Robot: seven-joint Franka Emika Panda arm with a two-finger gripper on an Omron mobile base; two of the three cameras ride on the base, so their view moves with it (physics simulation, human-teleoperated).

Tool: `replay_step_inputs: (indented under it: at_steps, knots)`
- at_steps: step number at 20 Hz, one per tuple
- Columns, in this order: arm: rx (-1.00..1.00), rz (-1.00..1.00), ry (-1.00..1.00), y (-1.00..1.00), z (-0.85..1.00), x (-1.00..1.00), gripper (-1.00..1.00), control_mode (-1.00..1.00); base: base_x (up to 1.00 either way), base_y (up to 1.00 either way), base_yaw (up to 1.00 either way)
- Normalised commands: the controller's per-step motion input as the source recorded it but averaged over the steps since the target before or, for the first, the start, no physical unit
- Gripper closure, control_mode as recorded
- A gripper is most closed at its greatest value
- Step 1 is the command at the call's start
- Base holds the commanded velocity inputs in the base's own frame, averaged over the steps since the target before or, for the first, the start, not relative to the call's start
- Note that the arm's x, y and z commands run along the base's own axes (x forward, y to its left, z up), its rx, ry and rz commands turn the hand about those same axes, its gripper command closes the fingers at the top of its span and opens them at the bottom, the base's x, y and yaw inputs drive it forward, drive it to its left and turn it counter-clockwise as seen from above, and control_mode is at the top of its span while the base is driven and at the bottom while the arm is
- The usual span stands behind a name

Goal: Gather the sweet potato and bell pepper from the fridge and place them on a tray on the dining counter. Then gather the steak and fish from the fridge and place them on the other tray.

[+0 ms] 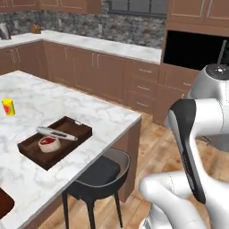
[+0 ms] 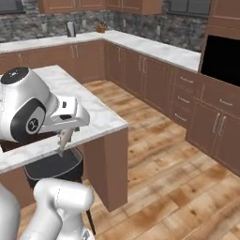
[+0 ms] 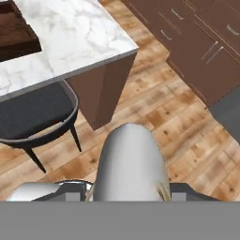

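Note:
On the marble dining counter [image 1: 89,112] stands a dark brown tray [image 1: 31,155]. In it lie a round red-and-white steak [image 1: 48,143] and a long silvery fish [image 1: 56,133]. Beyond the counter's corner, over the wood floor, my gripper [image 2: 68,132] points down. It is shut on a pale grey tapering thing [image 2: 62,143] that hangs below the hand. In the hand view this rounded thing [image 3: 131,159] sits in the gripper [image 3: 130,190] and spans the gap between its jaws. Which food it is I cannot tell. One corner of the tray [image 3: 14,37] shows top left. Bell pepper and fridge are out of view.
A black-seated stool [image 1: 100,172] stands at the counter's end, close under my hand [image 2: 51,168]. A yellow pack [image 1: 8,107] sits far left on the counter. A reddish-brown corner [image 1: 3,203] shows at its near edge. Brown cabinets [image 2: 206,108] line the far wall across open wood floor.

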Motion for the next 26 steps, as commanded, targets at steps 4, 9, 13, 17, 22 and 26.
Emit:
replay_step_inputs:
  at_steps: [4, 9, 13, 17, 22, 26]
  knots:
    - [0.0, 0.0, 0.0, 0.0, 0.0, 0.0, 1.0, 1.0, 0.0, 0.38, 0.58]
    - [0.0, 0.0, 0.0, 0.0, 0.0, 0.0, 1.0, 1.0, 0.11, 0.28, 0.6]
    - [0.0, 0.0, 0.0, 0.0, 0.0, 0.0, 1.0, 1.0, 0.4, 0.1, 0.57]
    - [0.0, 0.0, 0.0, 0.0, 0.0, 0.0, 1.0, 1.0, 0.78, 0.0, 0.47]
    - [0.0, 0.01, 0.0, 0.0, -0.02, 0.0, 1.0, -1.0, 0.44, 0.0, 0.2]
    - [0.0, 0.0, 0.05, 0.0, -0.09, 0.61, 1.0, -1.0, 0.0, 0.0, 0.0]
